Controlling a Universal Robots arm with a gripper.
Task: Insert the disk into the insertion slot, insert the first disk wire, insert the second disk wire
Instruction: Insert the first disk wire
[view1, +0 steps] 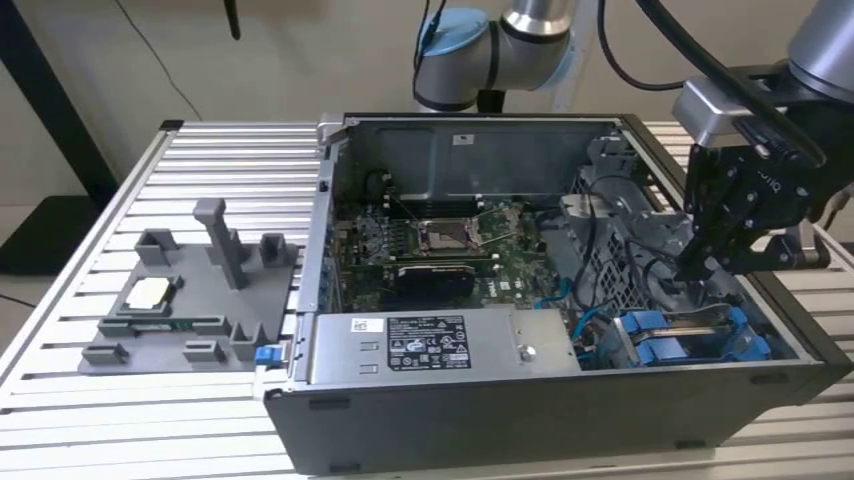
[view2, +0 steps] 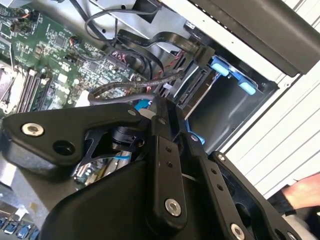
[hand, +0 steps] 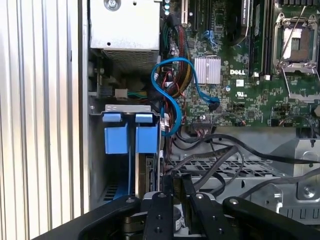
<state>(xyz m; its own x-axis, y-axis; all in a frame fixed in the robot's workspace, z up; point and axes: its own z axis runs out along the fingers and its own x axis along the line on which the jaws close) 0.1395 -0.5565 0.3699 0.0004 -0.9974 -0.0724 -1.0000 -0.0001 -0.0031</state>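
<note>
We see an open computer case (view1: 561, 410) on a slatted desk (view1: 214, 160). At the frame's right, the gripper (view1: 694, 268) dips among black cables (hand: 210, 160) above the drive bay, its jaws drawn narrow. We cannot make out what they pinch. The disk (view1: 667, 338) sits in the bay at lower right, beside the power supply box (view1: 427, 345) and largely hidden by its blue carrier.

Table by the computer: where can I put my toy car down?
Bare slats of the table lie behind the grey fixture tray and in front of it. Inside the computer case it's crowded: cables and the end effector.
</note>
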